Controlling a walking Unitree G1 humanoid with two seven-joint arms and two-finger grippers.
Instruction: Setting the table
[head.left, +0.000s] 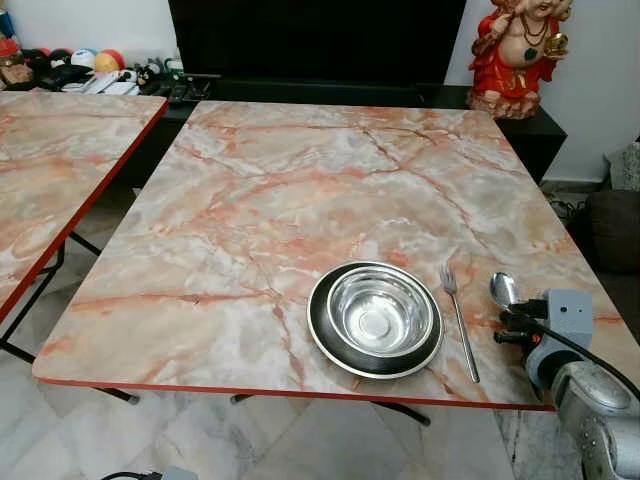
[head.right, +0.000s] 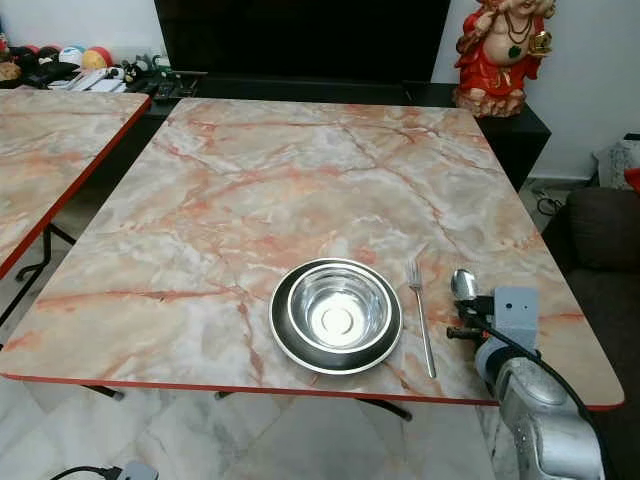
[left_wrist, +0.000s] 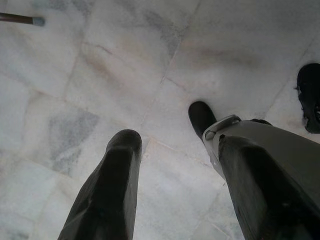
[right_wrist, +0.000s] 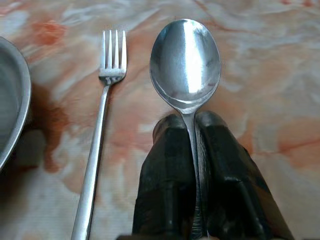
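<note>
Right wrist view shows the right gripper jaws clenched on a shiny steel spoon, just right of the steel fork on the marble-patterned bench; left gripper jaws released.

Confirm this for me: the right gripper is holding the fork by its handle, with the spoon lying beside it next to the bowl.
Not quite. The right gripper is shut on the spoon, clamping its handle, and it is the fork that lies free on the table, between the spoon and the bowl. The right wrist view shows this plainly.
</note>
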